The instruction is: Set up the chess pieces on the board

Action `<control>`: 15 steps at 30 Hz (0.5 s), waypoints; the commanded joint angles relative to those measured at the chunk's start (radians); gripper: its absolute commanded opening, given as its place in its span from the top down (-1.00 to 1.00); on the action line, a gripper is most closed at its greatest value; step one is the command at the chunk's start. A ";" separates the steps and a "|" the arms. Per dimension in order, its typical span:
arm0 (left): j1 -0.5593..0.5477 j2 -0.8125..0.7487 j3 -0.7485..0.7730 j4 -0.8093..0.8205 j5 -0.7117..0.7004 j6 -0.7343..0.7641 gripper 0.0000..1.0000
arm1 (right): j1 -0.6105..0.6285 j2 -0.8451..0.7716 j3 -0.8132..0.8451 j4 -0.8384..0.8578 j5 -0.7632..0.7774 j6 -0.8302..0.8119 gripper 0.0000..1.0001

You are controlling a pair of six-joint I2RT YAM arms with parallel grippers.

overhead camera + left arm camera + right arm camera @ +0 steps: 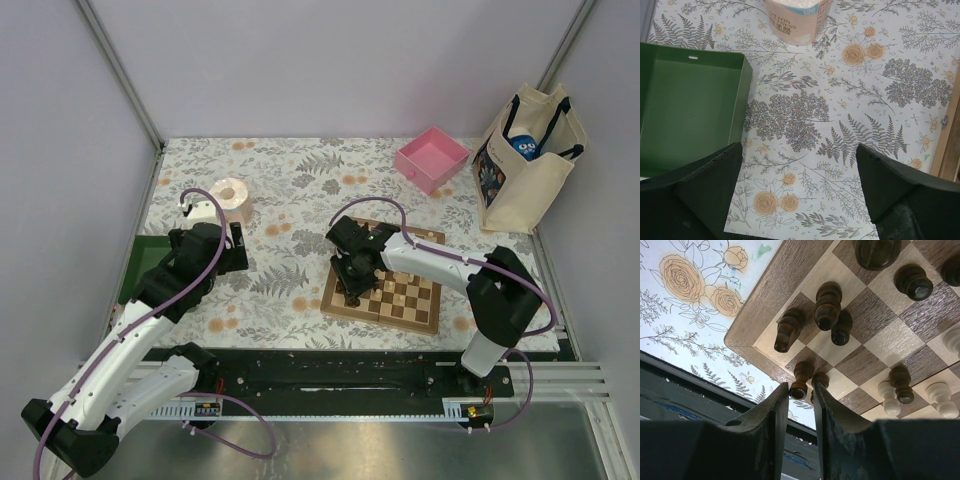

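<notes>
The board (430, 322) lies right of centre on the table, with its near left corner in the right wrist view (765, 295). Several dark chess pieces (827, 305) stand or lean near that corner, one lying tilted (789, 330). Pale pieces (888, 397) stand further right. My right gripper (800, 387) hangs over the board's left edge (350, 285), its fingers nearly together on the head of a dark pawn (802, 372) that rests on the dark square next to the corner square, along the near edge. My left gripper (799, 150) is open and empty over the floral cloth, left of the board (237, 248).
A green tray (690, 95) sits at the table's left edge (135, 265). A toilet roll (232, 200) stands just beyond my left gripper. A pink tray (432, 158) and a tote bag (525, 160) are at the back right.
</notes>
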 commanded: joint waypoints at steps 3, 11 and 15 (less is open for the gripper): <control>0.003 -0.003 -0.003 0.013 0.005 0.001 -0.98 | 0.015 0.011 0.051 -0.010 0.019 -0.006 0.37; 0.003 -0.005 -0.003 0.013 0.005 0.001 -0.98 | 0.019 -0.020 0.071 0.000 -0.009 -0.002 0.47; 0.003 -0.006 -0.003 0.013 0.007 0.001 -0.98 | 0.022 -0.020 0.077 0.010 -0.001 0.014 0.49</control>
